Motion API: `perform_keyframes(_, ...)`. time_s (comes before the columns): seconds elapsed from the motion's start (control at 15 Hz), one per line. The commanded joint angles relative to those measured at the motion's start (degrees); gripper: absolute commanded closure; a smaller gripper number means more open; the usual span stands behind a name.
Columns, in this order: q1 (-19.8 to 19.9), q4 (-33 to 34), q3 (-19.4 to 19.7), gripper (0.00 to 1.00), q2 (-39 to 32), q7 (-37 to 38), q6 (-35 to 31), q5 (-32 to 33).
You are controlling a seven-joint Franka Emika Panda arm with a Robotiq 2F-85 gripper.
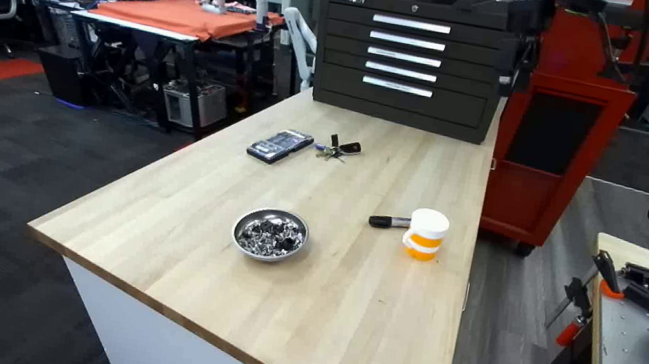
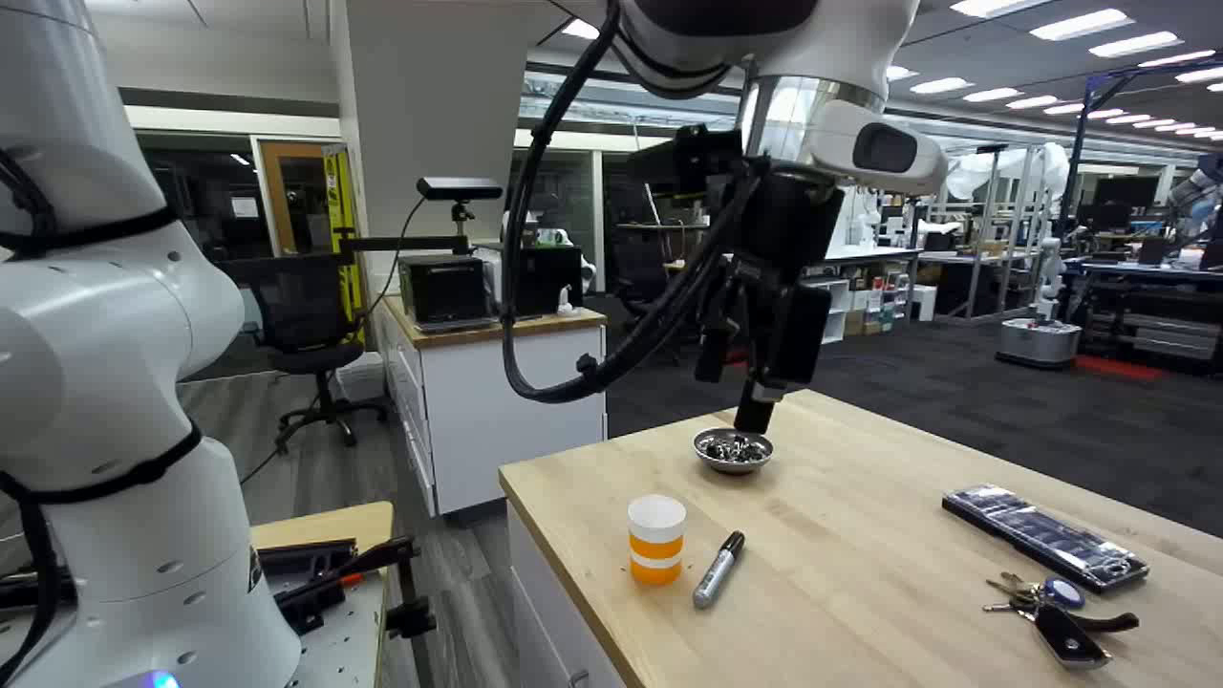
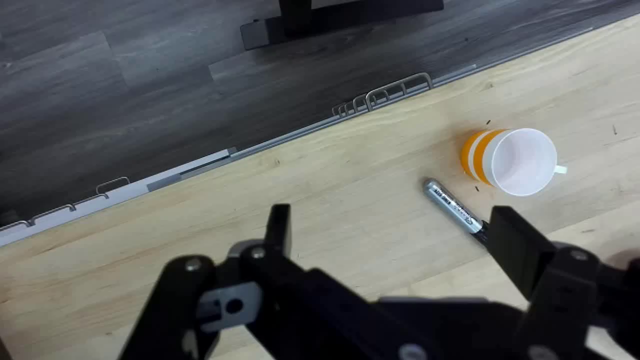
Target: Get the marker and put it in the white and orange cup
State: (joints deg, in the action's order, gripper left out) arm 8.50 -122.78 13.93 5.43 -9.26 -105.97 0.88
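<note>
White and orange cup (image 2: 656,540), upright as receiving requires

Just beside the cup, not touching, lies the marker (image 2: 718,570). My end effector (image 3: 392,225), spread wide and holding nothing, hangs higher than the cup, presumably to straddle the marker.

Room above marker (image 2: 718,570) — cup (image 2: 656,538) alongside.

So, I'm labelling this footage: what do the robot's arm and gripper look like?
The arm is rounded and white, with black straps and a shiny silver collar. Black cables loop beside it. The gripper is black, with blocky fingers, silver screw heads and a light metal plate.
</note>
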Motion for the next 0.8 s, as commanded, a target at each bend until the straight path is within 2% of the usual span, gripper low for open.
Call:
perform_keyframes(0.0, 0.87, 0.12, -0.83, 0.00, -0.05, -0.09, 0.11, -0.08)
perform_keyframes(0.53, 0.86, 0.21, -0.85, 0.00, -0.21, -0.43, -0.04, 0.00)
perform_keyframes(0.73, 0.56, 0.56, -1.09, 0.00, -1.29, -4.39, -2.01, 0.45)
